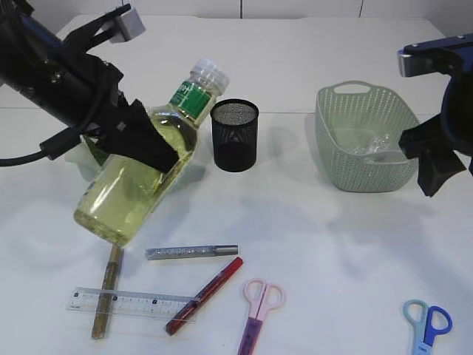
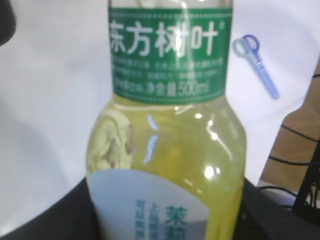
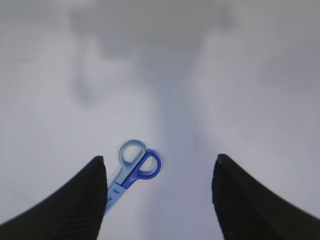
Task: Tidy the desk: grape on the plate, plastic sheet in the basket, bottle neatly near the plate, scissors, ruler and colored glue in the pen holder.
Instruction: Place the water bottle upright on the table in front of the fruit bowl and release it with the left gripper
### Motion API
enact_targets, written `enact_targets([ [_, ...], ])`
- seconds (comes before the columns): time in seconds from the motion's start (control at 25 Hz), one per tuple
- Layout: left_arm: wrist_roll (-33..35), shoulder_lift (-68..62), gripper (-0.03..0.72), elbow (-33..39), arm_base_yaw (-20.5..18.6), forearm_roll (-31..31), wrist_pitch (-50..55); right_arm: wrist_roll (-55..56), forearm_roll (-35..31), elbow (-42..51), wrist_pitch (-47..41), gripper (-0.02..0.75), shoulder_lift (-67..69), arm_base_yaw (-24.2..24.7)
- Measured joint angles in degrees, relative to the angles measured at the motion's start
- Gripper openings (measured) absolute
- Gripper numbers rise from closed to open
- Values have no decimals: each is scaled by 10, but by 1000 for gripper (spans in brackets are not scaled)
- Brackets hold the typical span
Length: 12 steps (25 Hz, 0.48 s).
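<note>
My left gripper (image 1: 159, 159) is shut on the bottle (image 1: 151, 174) of yellow-green drink and holds it tilted above the table, white cap toward the pen holder (image 1: 235, 135). The left wrist view is filled by the bottle (image 2: 167, 135), with a dark finger on each side of its upper body. My right gripper (image 3: 160, 165) hangs open and empty over the blue scissors (image 3: 137, 162), beside the green basket (image 1: 366, 103). The plastic sheet (image 1: 373, 144) lies in the basket. Pink scissors (image 1: 259, 307), a ruler (image 1: 129, 302) and silver (image 1: 192, 252), red (image 1: 205, 294) and gold (image 1: 107, 292) glue sticks lie at the front.
Blue scissors (image 1: 427, 325) lie at the front right corner. A pale rim with something green (image 1: 87, 154) shows behind the left arm; the arm and bottle hide most of it, so I cannot tell plate or grape. Cables show off the table edge in the left wrist view.
</note>
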<state>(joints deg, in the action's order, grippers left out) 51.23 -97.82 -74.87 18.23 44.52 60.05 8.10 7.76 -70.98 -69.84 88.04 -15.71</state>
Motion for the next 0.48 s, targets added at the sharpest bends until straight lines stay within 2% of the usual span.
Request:
enact_targets([
  [0.24,-139,0,407,-41,0,-151,0,-1,2,-19,-1,509,0,0],
  [0.48,-252,0,406,-44,0,-233,0,-2,7,-20,-1,505,0,0],
])
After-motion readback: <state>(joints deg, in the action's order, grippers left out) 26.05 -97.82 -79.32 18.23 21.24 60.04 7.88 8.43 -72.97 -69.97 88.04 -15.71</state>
